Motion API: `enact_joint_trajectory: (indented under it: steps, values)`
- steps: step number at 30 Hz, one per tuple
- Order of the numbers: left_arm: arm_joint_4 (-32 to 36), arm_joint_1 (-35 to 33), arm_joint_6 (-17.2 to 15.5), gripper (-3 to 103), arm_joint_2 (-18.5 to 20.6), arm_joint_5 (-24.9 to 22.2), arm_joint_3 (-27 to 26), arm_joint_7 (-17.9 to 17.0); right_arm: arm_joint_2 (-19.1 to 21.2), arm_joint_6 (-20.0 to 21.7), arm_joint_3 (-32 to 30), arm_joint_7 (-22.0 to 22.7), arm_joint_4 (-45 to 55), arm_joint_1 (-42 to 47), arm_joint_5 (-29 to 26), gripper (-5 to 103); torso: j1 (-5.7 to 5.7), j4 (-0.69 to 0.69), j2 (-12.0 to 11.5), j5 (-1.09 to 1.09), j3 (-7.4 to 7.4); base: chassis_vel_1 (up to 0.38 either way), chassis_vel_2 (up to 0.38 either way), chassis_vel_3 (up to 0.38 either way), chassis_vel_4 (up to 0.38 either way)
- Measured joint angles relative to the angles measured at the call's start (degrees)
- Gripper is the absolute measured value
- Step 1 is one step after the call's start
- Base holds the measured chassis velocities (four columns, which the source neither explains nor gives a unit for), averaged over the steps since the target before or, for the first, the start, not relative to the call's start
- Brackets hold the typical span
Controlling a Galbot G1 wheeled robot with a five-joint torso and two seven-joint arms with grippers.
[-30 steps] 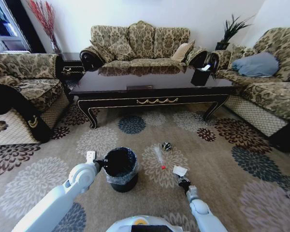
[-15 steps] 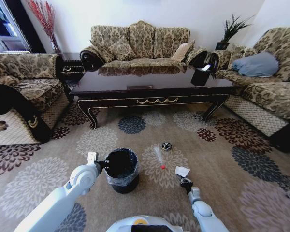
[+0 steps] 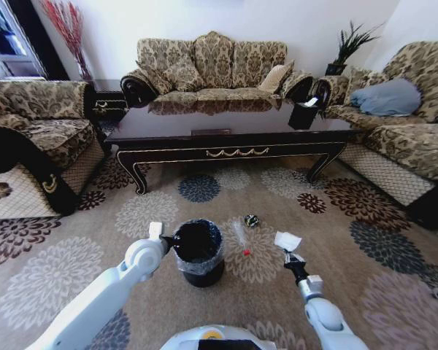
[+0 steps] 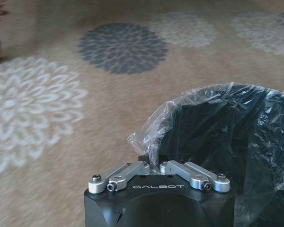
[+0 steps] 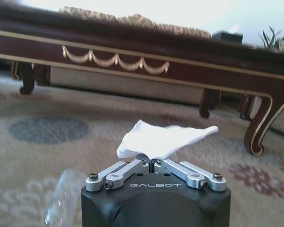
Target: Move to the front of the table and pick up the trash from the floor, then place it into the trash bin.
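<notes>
The black trash bin (image 3: pixel 199 254) stands on the flowered floor (image 3: pixel 365 292) in front of the long dark table (image 3: pixel 226 135). My left gripper (image 3: pixel 177 242) is shut on the bin's crinkled liner rim (image 4: pixel 154 142); the gripper (image 4: pixel 153 164) pinches the plastic fold. My right gripper (image 3: pixel 288 255) is shut on a piece of crumpled white paper trash (image 3: pixel 287 240), held above the carpet to the bin's right. The paper (image 5: pixel 161 139) sits between the closed fingers of that gripper (image 5: pixel 151 163), facing the table (image 5: pixel 132 47). A clear wrapper (image 3: pixel 241 237) and a dark round scrap (image 3: pixel 251 220) lie between bin and paper.
Patterned sofas stand on the left (image 3: pixel 36 138), at the back (image 3: pixel 212 69) and on the right (image 3: pixel 401 131). A small black box with white paper (image 3: pixel 304 113) sits on the table's right end. A dark side table (image 3: pixel 109 102) is at the back left.
The left gripper has drawn the bin to the right, toward the wrapper. The right gripper has risen with the white paper in it.
</notes>
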State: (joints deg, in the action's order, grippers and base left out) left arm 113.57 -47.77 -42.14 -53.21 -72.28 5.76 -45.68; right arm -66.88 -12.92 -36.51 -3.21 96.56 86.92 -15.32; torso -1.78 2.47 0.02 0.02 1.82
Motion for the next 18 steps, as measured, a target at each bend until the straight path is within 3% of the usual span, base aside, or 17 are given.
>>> enact_joint_trajectory:
  steps: [8, 18]
  values:
    - [-7.38, 12.37, 0.00, 4, -8.54, -3.04, 13.31, -3.22, -0.25, 0.93, -2.88, 0.29, 15.79, 8.21, -0.33, 0, 0.00, 0.03, 0.00, 0.01, 0.00, 0.000, 0.000, 0.000, 0.000]
    - [-12.90, 19.44, 0.00, 4, -14.95, -4.08, 21.16, -4.31, -1.23, 2.41, -2.73, 0.61, 25.88, 13.29, 0.47, 0, 0.00, 0.02, 0.00, 0.00, 0.00, 0.000, 0.000, 0.000, 0.000]
